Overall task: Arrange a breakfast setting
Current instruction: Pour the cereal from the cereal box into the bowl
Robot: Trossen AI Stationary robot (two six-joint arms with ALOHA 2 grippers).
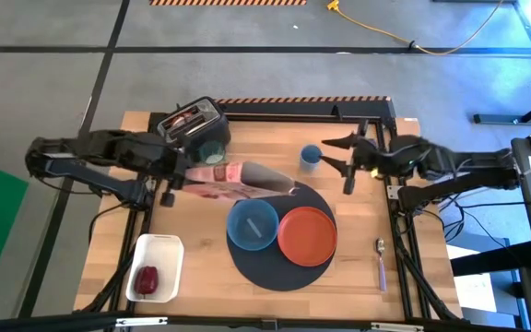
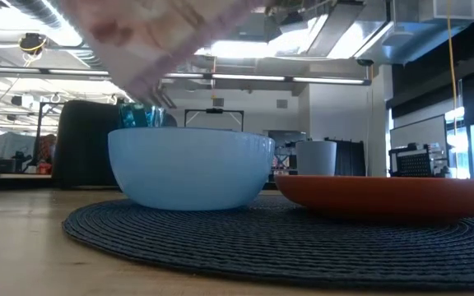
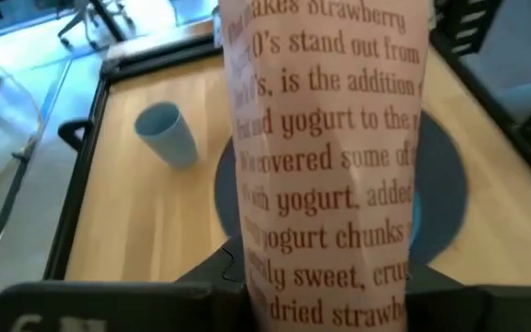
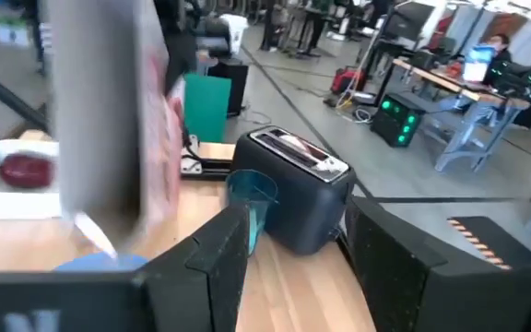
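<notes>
Wooden table (image 1: 201, 240) | white tray (image 1: 166, 249): dark-red fruit (image 1: 147, 278) | blue bowl (image 1: 252, 224): contents unclear

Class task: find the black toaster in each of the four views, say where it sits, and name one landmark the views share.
High view: toaster at the table's back left.
Low view: dark block behind the bowl, left; probably it.
Left wrist view: not in it.
Right wrist view: centre, behind the teal glass.
Shared landmark: the teal glass beside it.
</notes>
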